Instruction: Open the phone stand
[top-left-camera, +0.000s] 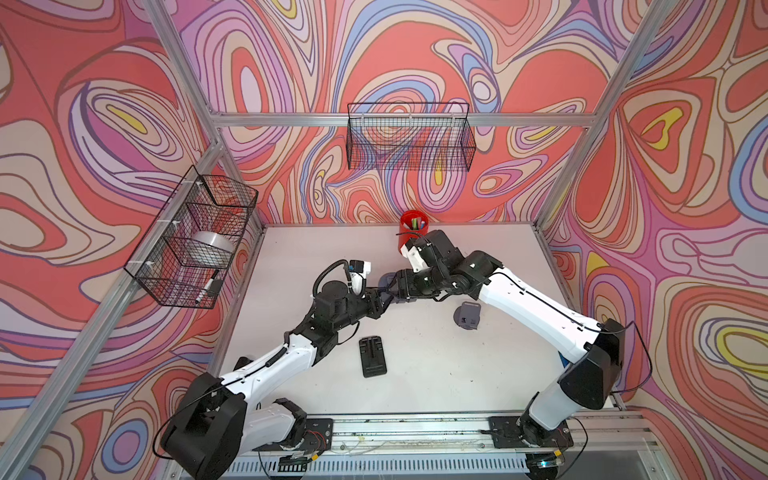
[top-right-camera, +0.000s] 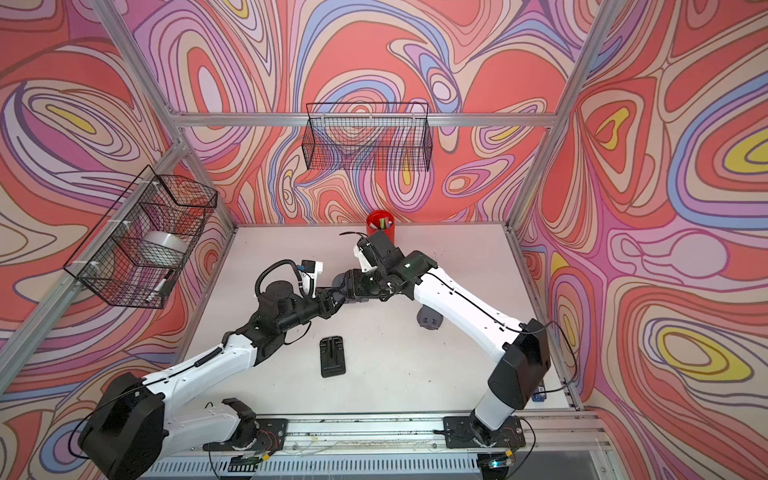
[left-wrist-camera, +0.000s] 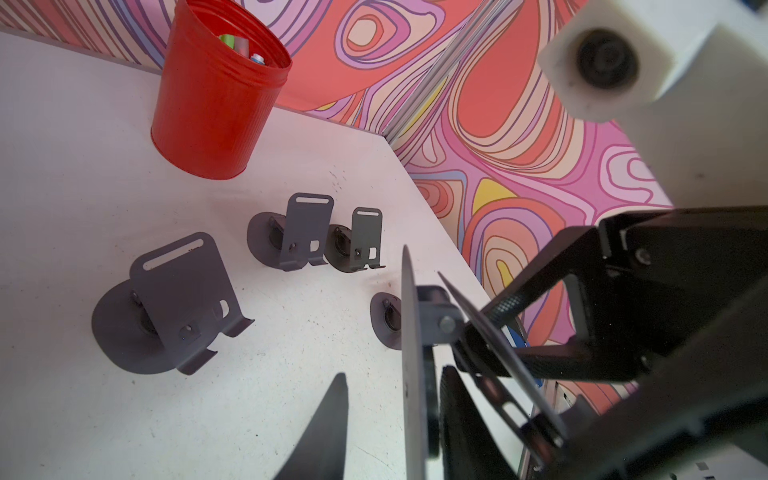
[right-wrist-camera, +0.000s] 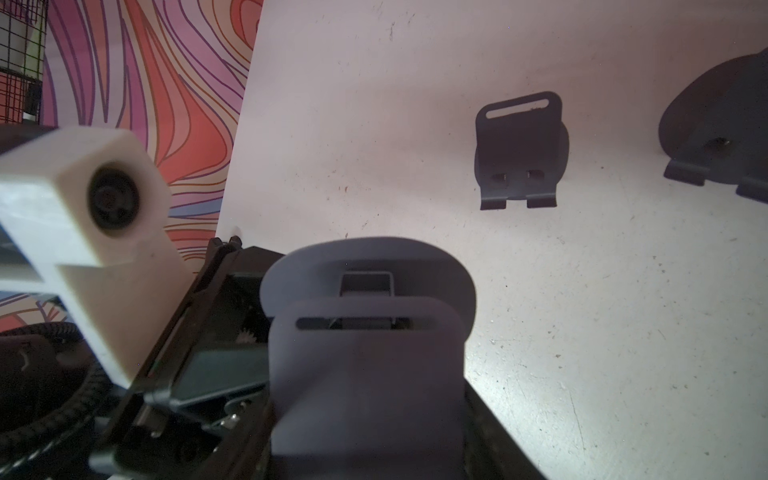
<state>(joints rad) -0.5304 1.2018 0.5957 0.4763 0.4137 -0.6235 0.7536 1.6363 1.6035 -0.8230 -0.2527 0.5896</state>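
phone stand (right-wrist-camera: 365, 374): looking like a smooth, matt grey sheet; metal or plastic is not showing clearly
tabletop (right-wrist-camera: 415, 83): showing a white matt face, scuffed and speckled with small marks
red cup (left-wrist-camera: 212, 104): looking like painted tin, finely ribbed, giving off a soft sheen
wire basket (top-left-camera: 409, 137): showing thin black coated metal wire
frame (top-left-camera: 291, 119): showing bare aluminium, shining dully
arm shells (top-left-camera: 532, 303): looking like smooth white plastic, lightly glossy
walls (top-left-camera: 104, 104): carrying a flat, matt print

The light is bright and even in both top views, with only a soft shadow on the white table (top-left-camera: 436, 374) beneath the left hand (top-left-camera: 384, 300). The walls bow at the edges. From the right wrist, the phone stand (right-wrist-camera: 365, 353) looms dim and blurred, and the table beyond it glares pale.
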